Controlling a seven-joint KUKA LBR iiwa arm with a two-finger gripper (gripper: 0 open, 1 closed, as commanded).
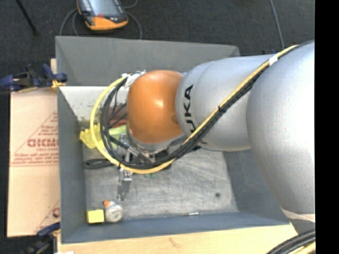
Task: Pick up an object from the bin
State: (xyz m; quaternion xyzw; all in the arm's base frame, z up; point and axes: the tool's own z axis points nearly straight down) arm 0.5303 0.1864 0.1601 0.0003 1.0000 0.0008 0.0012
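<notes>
A pale wooden board is carrying the grey metal bin. The arm is reaching in over the bin's right side, its orange cover hanging above the bin's left half. The hand is pointing down near the bin's front left corner; I cannot tell how far it is open or whether it is holding anything. In that corner 1 yellow block is lying just beside a pale round thing. A yellow thing is sitting by the bin's left wall.

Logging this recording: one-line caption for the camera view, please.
The gripper hangs in the grey bin near a yellow block and a small orange-tipped item.
</notes>
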